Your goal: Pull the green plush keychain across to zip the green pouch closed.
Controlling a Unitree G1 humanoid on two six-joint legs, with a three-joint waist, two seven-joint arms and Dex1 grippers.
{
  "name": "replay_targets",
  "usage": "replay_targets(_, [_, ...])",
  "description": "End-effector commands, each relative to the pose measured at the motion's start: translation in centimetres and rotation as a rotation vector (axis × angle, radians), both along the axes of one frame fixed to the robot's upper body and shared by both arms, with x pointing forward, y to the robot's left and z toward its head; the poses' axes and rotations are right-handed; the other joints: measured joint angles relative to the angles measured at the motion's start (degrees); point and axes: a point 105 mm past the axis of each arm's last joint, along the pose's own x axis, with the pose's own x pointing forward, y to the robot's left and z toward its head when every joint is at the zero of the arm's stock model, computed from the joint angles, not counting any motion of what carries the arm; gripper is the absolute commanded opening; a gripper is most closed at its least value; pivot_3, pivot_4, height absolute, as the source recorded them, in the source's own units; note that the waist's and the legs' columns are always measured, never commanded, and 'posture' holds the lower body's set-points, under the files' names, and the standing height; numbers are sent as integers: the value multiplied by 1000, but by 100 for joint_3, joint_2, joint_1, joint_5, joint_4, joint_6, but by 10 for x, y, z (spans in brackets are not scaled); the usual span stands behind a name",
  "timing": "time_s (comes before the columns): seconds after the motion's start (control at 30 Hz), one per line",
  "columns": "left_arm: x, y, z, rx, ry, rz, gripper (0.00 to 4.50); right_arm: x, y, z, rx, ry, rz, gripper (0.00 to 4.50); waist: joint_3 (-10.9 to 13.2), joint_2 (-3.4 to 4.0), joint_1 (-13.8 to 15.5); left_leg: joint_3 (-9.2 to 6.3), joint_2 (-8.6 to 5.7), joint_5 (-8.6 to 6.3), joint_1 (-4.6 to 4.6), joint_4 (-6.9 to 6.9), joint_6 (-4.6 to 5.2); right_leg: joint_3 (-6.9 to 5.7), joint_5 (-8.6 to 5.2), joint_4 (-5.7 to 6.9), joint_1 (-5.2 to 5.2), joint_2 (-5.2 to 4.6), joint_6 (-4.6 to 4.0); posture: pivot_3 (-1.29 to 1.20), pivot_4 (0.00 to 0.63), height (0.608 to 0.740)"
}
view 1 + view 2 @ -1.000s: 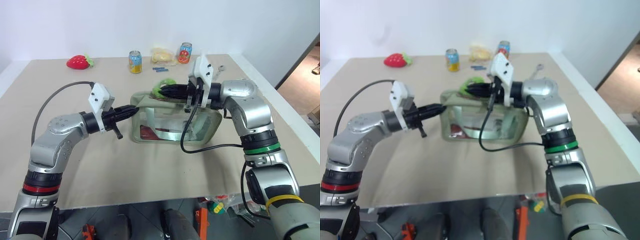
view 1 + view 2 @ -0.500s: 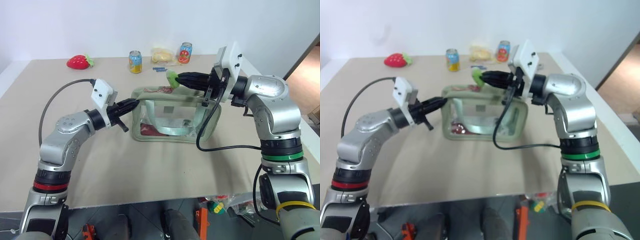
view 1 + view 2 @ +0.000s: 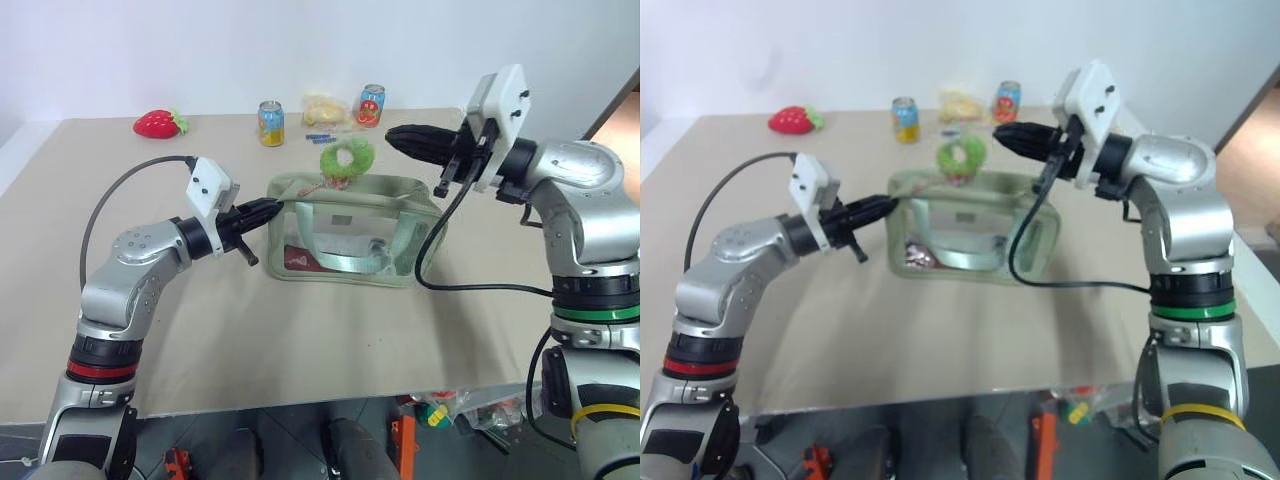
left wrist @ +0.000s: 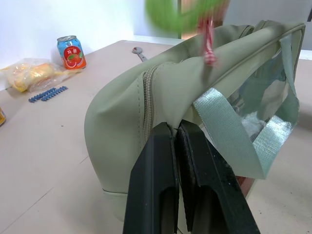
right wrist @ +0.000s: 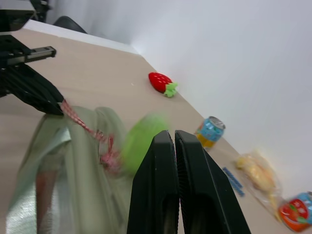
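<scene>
The green pouch (image 3: 350,235) stands mid-table with its clear window toward me. My left gripper (image 3: 270,209) is shut on the fabric at the pouch's left end (image 4: 122,112), its jaws pressed together (image 4: 174,127). The green plush keychain (image 3: 347,158) is blurred above the top of the pouch, hanging on a red-and-white cord (image 4: 207,46), with nothing holding it. My right gripper (image 3: 390,136) hovers shut and empty above the pouch's right half, to the right of the keychain (image 5: 141,141). The zipper line near the left end looks closed (image 4: 146,97).
A red plush strawberry (image 3: 158,123) lies at the far left of the table. Two drink cans (image 3: 270,123) (image 3: 371,105), a yellow packet (image 3: 326,110) and small blue pieces (image 3: 320,138) sit at the back. My right arm's black cable (image 3: 430,250) hangs past the pouch's right end.
My right gripper carried the keychain up and to the right, let it go, and moved on up and right. The keychain now swings free above the pouch. The left gripper stayed put.
</scene>
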Motion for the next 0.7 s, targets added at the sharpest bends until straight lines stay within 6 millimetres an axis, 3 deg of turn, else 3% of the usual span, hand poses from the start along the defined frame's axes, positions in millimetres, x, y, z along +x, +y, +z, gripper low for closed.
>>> replay_targets(0.03, [-6, -2, 10, 10, -48, -21, 0, -9, -9, 13, 18, -51, -15, 76, 0, 0, -1, 0, 0, 0, 0, 0, 0, 0, 0, 0, 0, 0, -1, 0, 150, 740])
replay_targets(0.2, [-5, 2, 8, 26, -42, -17, 0, -18, -14, -1, 4, 12, 0, 76, 0, 0, 4, 0, -1, 0, -1, 0, 0, 1, -1, -1, 1, -1, 0, 0, 150, 740])
replay_targets(0.33, [-7, 2, 2, 52, -32, -31, 0, -8, -15, -1, 53, 50, -47, 76, 0, 0, -19, 6, 0, 0, 2, 1, 0, 6, -2, -1, -1, 0, -5, 0, 150, 740])
replay_targets(0.47, [-8, 4, -3, 69, -26, -31, 0, -2, -8, 2, 67, 80, -25, 1127, 0, 1, -19, 3, 3, 1, 7, 2, 0, 3, -8, 1, 2, 3, -16, 0, 150, 740])
replay_targets(0.7, [-9, 4, -4, 75, -32, -31, 0, 16, 4, -7, 90, 201, -38, 3652, 0, 1, -17, 5, 1, 1, 5, 3, 1, 5, -8, 0, 3, 1, -16, 0, 150, 740])
